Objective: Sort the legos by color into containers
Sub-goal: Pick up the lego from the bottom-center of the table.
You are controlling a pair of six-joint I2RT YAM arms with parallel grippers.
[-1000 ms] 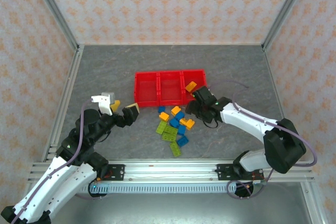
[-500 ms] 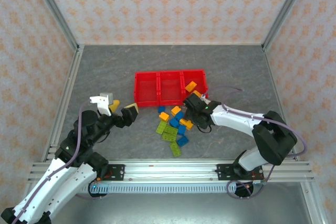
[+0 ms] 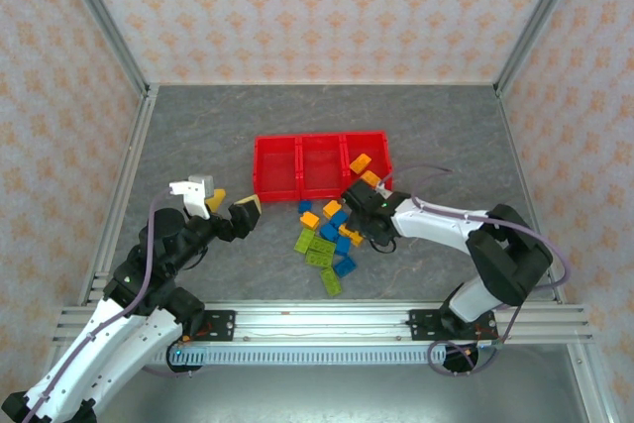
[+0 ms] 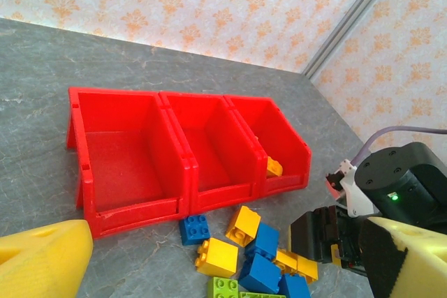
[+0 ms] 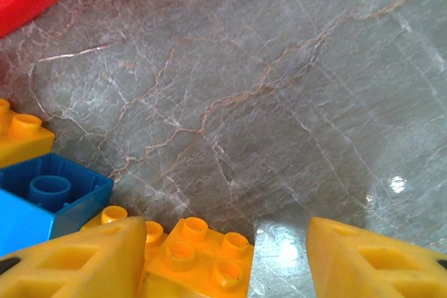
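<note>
Left gripper [image 3: 233,203]: jaws wide apart, nothing in them, held above bare table [image 3: 198,136] left of the pile and well apart from it. Right gripper [image 5: 227,242]: down at table level on the pile's right edge, jaws apart. An orange-yellow brick [image 5: 199,256] sits in the gap against one finger with a clear space to the other, so it isn't clamped. A blue brick [image 5: 49,197] is just beside it. The red bins [image 3: 297,138] stand in a row behind the pile, and the right-hand bin holds two orange-yellow legos [image 3: 361,162]. The other legos [image 3: 327,235] lie loose on the table just in front of the bins, colours mixed, with the lime green bricks [image 3: 317,247] on the near side.
</note>
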